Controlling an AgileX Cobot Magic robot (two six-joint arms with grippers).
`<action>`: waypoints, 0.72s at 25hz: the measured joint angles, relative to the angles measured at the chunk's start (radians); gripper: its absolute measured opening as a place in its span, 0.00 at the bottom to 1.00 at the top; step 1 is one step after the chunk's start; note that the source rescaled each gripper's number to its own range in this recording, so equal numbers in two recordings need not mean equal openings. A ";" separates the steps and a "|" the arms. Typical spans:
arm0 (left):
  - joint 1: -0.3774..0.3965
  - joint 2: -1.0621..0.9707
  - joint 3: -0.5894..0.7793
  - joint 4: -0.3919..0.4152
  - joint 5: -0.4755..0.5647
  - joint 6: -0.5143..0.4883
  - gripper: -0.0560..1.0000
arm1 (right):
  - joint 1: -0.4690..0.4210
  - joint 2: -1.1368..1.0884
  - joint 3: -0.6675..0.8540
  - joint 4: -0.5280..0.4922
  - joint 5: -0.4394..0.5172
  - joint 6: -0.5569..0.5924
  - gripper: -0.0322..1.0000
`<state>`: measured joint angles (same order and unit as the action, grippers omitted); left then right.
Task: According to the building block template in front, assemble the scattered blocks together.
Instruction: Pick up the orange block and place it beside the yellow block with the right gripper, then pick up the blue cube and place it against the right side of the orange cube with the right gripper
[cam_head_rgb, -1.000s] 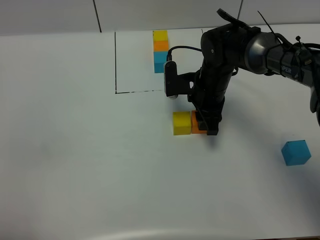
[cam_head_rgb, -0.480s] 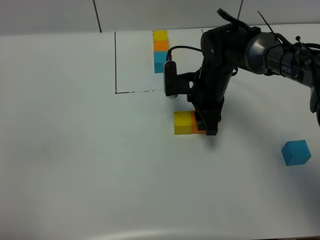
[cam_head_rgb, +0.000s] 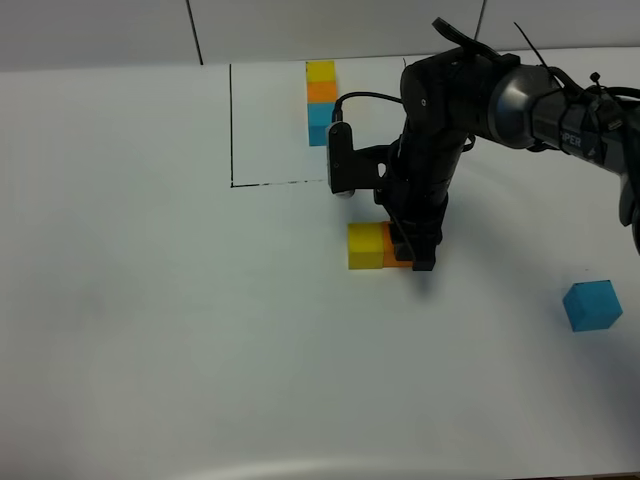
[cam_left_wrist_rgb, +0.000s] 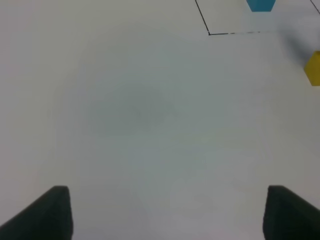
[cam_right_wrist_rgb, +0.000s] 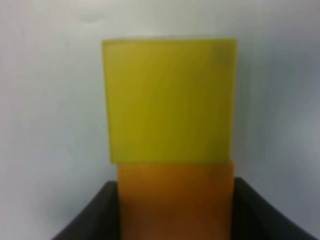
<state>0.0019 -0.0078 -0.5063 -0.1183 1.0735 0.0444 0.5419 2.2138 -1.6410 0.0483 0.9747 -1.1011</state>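
A smooth white table (cam_head_rgb: 150, 330) carries everything. The black right gripper (cam_head_rgb: 410, 250) clamps the matte orange cube (cam_right_wrist_rgb: 175, 200), which the arm mostly hides from above and which sits flush against the yellow cube (cam_head_rgb: 365, 246). The sky-blue cube (cam_head_rgb: 592, 305) sits well apart, and the outlined template (cam_head_rgb: 321, 102) lies beyond. The left gripper (cam_left_wrist_rgb: 167, 210) gapes, holding nothing.

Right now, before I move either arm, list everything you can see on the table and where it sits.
building block template: one, yellow-orange-blue row, far side of the table, at the outline's right side.
black outline: one, thin drawn lines, far side.
yellow cube: one, yellow, mid-table, touching the orange cube.
orange cube: one, orange, right of the yellow cube in the high view.
blue cube: one, sky blue, alone near the right edge.
table: one, white.
right gripper: one, black, shut on the orange cube.
left gripper: one, dark, open over bare table.
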 joint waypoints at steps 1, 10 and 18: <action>0.000 0.000 0.000 0.000 0.000 0.000 0.68 | 0.001 0.002 0.000 -0.004 -0.006 0.000 0.15; 0.000 0.000 0.000 0.000 0.000 0.000 0.68 | 0.002 -0.043 0.001 -0.048 -0.008 0.039 0.61; 0.000 0.000 0.000 0.000 0.000 0.000 0.68 | -0.013 -0.106 0.002 -0.094 0.040 0.177 0.63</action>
<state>0.0019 -0.0078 -0.5063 -0.1183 1.0735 0.0444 0.5288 2.1082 -1.6387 -0.0455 1.0142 -0.9243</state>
